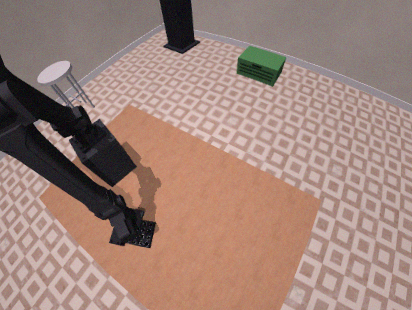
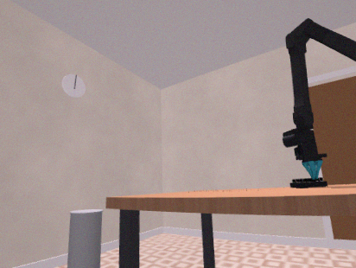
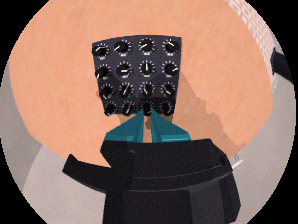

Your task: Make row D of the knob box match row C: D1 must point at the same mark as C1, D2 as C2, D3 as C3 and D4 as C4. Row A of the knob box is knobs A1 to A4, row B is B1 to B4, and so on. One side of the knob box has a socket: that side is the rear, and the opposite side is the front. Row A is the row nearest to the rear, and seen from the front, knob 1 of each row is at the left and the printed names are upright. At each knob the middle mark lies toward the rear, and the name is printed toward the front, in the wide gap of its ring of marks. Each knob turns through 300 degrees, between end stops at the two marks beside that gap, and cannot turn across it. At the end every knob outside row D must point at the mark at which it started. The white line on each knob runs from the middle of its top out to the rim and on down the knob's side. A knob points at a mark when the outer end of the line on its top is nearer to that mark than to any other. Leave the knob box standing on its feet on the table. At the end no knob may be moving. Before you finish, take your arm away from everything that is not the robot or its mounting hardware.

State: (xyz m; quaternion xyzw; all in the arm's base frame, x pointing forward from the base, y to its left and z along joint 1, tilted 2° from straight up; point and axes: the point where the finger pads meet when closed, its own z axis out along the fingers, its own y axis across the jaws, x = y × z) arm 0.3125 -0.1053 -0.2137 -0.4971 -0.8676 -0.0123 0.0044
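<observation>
While my arm reaches down over the wooden table (image 1: pixel 225 200), my gripper (image 3: pixel 147 113) stands with its teal fingers (image 2: pixel 312 168) pinched on a knob in the row of the knob box (image 3: pixel 136 76) farthest from my wrist camera; which knob it is I cannot tell. That black box sits flat near the table's edge, close beside my dark base block (image 1: pixel 107 155). Off the table, a white stool (image 1: pixel 55 73) and a green crate (image 1: pixel 261 65) stand on the patterned floor.
</observation>
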